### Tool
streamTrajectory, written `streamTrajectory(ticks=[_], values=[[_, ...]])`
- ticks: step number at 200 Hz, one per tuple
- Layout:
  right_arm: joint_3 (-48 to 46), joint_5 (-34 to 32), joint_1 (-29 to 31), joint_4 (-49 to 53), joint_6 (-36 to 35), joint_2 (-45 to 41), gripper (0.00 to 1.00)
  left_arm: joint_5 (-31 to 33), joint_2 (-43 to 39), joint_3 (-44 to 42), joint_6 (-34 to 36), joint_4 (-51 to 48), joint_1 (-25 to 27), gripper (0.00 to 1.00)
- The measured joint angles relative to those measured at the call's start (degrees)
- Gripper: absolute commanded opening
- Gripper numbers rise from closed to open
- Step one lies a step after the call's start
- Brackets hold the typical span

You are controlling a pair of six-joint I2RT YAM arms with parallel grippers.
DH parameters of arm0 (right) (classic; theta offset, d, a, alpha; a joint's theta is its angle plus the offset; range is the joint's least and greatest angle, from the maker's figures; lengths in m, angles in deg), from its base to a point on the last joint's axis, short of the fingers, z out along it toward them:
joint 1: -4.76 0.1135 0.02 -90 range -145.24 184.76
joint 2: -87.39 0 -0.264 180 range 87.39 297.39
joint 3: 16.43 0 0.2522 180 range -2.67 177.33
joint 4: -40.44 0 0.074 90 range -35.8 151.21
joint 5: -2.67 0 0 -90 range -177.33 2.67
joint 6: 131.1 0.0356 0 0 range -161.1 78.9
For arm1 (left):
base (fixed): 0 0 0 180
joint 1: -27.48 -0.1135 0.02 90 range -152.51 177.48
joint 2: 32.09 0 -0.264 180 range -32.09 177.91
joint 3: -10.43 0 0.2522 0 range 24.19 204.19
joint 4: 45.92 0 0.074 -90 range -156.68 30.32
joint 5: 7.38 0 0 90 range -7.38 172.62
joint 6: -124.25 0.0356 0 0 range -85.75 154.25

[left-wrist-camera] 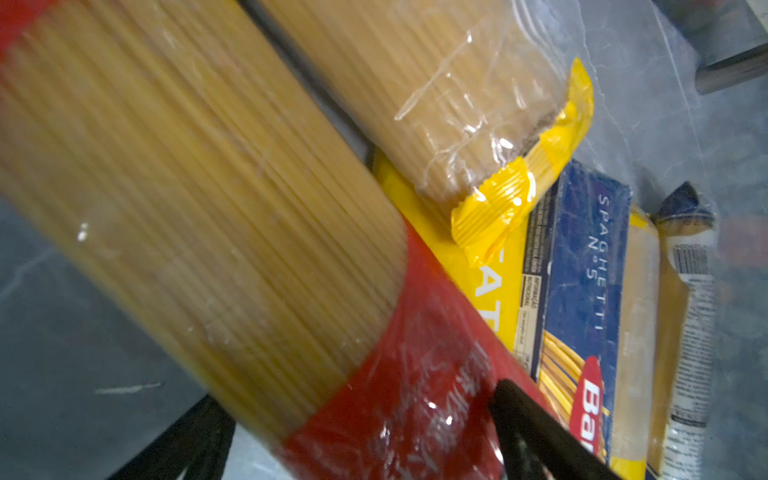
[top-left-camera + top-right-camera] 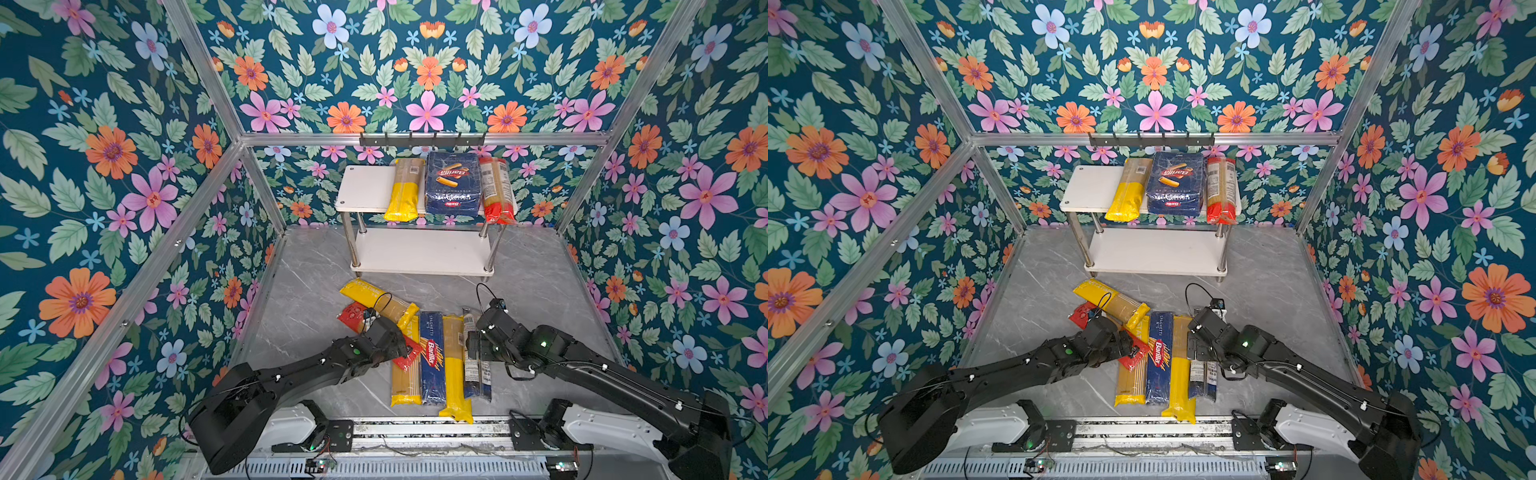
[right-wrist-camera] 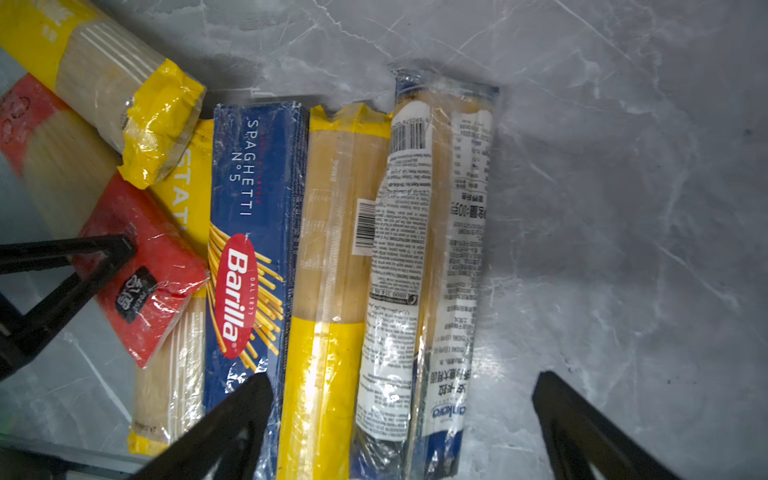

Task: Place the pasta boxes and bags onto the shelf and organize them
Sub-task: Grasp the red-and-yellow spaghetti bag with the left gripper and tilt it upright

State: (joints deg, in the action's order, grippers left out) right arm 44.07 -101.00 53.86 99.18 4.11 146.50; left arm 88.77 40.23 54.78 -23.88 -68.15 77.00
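Currently: three packs [image 2: 452,183] on shelf [image 2: 365,187], six on tabletop [image 2: 540,291]; left pincer [image 2: 401,349] spread astride red-ended bag [image 3: 166,249], diagonal yellow-ended bag [image 3: 108,79] tight alongside; right pincer [image 3: 401,386] released over dark-ended bag [image 3: 436,249].

Both arms low, wrists bent inward; left claw [image 1: 353,415] and right claw [image 3: 401,380] with jaws wide apart

Robotics lab test cell, dressed as a pantry: floral-print panels [image 2: 104,166] hang on a bare aluminium frame [image 2: 291,139] around a marble-look tabletop [image 2: 316,299]. A black left arm [image 2: 299,374] and right arm [image 2: 602,374] are bolted to a metal rail [image 2: 428,430] at 6 o'clock. At 12 o'clock, a small white shelf [image 2: 419,251] stands below a black hook rail [image 2: 422,141].
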Motion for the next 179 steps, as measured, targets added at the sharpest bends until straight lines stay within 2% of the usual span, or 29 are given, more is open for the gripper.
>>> streamTrajectory(ticks=[37, 50, 67, 84, 112, 133, 149, 159, 167, 179], values=[[-0.3, 1.5, -0.1, -0.2, -0.7, -0.5, 0.99, 0.0, 2.3, 0.4, -0.2, 1.5, 0.2, 0.83], [-0.3, 1.5, -0.2, -0.2, -0.9, -0.5, 0.99, 0.1, 2.8, 0.2, -0.5, 2.8, 0.2, 0.73], [0.0, 1.6, -0.2, -0.1, -0.9, -0.8, 0.99, 0.3, 3.0, -0.2, -1.2, 4.3, 0.2, 0.52], [0.3, 1.6, -0.2, 0.0, -0.9, -0.9, 0.99, 1.2, 2.4, -0.7, -2.6, 5.5, 0.2, 0.38], [1.0, 1.7, -0.2, 0.1, -0.9, -0.7, 0.99, 3.0, 0.1, -2.2, -3.0, 5.0, 0.1, 0.26], [1.3, 1.7, -0.2, 0.1, -0.9, -0.1, 0.99, 3.7, -3.5, -3.8, -2.8, 2.2, 0.1, 0.26], [1.5, 1.7, -0.2, 0.1, -0.9, 0.6, 0.99, 4.0, -7.3, -5.2, -2.6, -1.8, 0.1, 0.31], [1.6, 2.0, -0.2, 0.0, -1.0, 1.1, 0.99, 4.5, -9.7, -5.8, -2.0, -4.6, 0.1, 0.40], [1.8, 2.3, -0.2, -0.1, -1.1, 1.5, 0.99, 5.0, -11.8, -6.3, -1.9, -7.3, 0.0, 0.53], [2.0, 2.6, -0.2, -0.4, -1.2, 2.3, 0.99, 6.2, -14.4, -6.8, -2.0, -10.6, -0.4, 0.64]])
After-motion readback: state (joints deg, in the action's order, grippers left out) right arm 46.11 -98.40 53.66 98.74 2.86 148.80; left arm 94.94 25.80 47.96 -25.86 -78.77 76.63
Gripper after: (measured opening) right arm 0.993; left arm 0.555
